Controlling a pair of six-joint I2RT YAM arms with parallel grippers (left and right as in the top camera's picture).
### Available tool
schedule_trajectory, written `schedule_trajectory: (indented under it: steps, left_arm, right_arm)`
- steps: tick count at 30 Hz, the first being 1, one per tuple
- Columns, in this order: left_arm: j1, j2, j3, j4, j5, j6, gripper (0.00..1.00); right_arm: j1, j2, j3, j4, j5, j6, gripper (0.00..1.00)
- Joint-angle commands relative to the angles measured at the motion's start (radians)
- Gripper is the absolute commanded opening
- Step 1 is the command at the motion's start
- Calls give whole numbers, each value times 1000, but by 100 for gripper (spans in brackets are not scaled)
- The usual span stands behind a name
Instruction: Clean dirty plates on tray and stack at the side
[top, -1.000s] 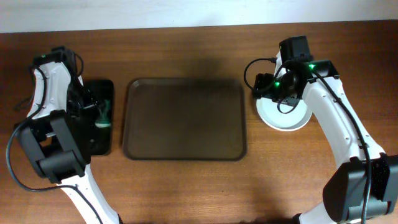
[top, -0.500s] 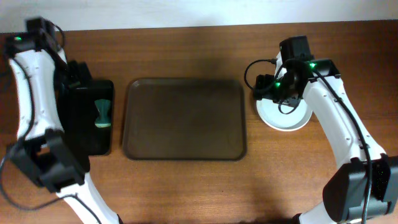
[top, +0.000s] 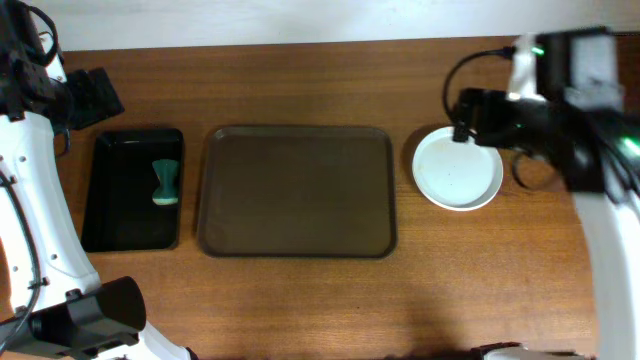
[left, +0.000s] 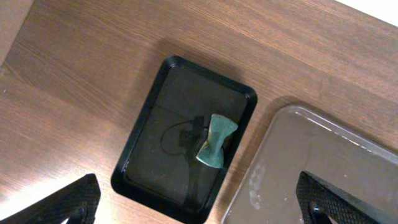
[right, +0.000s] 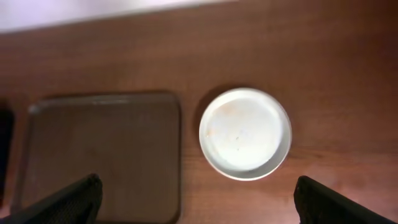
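The white plates (top: 458, 168) sit in one pile on the table, right of the tray; the top plate (right: 245, 132) shows faint marks. The dark brown tray (top: 300, 190) lies in the middle with nothing on it, and part of it shows in both wrist views (left: 323, 162) (right: 99, 155). My right gripper (top: 490, 112) hangs open high above the pile, its fingers at the lower corners of the right wrist view (right: 199, 202), holding nothing. My left gripper (top: 90, 95) is open too, high over the far left (left: 202, 205), also holding nothing.
A small glossy black tray (top: 115, 215) lies left of the brown tray and holds a green sponge (top: 165, 182), also seen in the left wrist view as the sponge (left: 214, 142) in the black tray (left: 155, 162). The table's back edge meets a white wall.
The right gripper opened and rose up and away from the plates. The left arm lifted off the black tray and swung back to the far left corner.
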Motion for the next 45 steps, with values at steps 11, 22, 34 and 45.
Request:
schedule_trajectory:
  steps: [11, 22, 34, 45]
  left_arm:
    - [-1, 4, 3, -2, 11, 19, 99]
    - [5, 4, 3, -2, 11, 19, 99]
    - [5, 4, 3, -2, 11, 19, 99]
    - [5, 4, 3, -2, 11, 19, 99]
  right_arm:
    - [2, -278, 24, -168, 82, -64, 98]
    - [-17, -425, -172, 89, 143, -112, 98]
    - [-138, -961, -1146, 960, -41, -209, 98]
    - [-122, -1316, -1788, 1415, -68, -168, 98]
